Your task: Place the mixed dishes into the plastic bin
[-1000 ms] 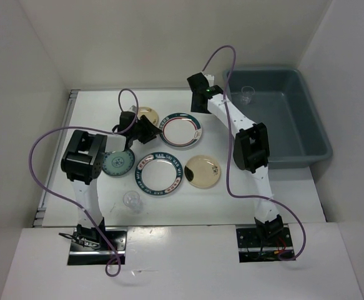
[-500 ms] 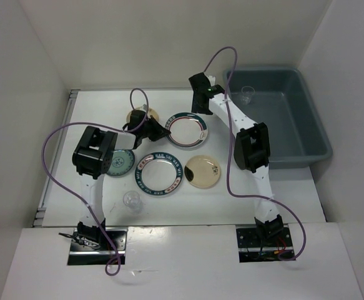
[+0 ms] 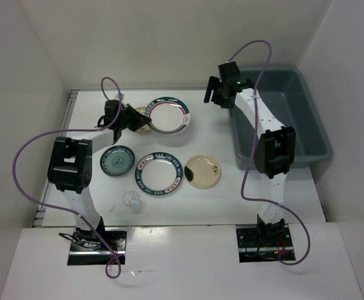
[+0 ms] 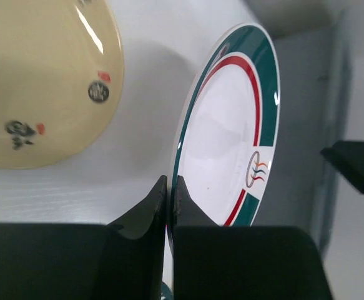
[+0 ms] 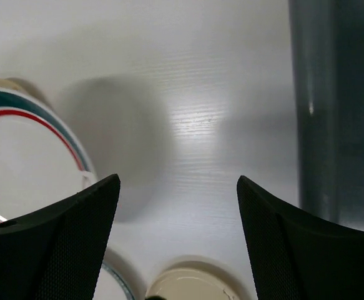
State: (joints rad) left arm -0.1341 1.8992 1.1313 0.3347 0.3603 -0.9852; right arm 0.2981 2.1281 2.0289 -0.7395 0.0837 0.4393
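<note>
1. Left wrist view: left gripper (image 4: 169,186) pinches the rimmed plate's (image 4: 231,144) near edge, tipping it up beside the cream plate (image 4: 38,81), apparently to lift it.
2. Right gripper (image 5: 177,182) hangs spread, empty, beside the bin (image 3: 313,134), where the rimmed plate belongs.

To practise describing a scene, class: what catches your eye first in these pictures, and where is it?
The left gripper is shut on the edge of a rimmed plate at the far middle of the table, beside a cream plate. The right gripper hangs open just left of the grey bin at far right. On the near side lie more plates and a clear cup.
</note>
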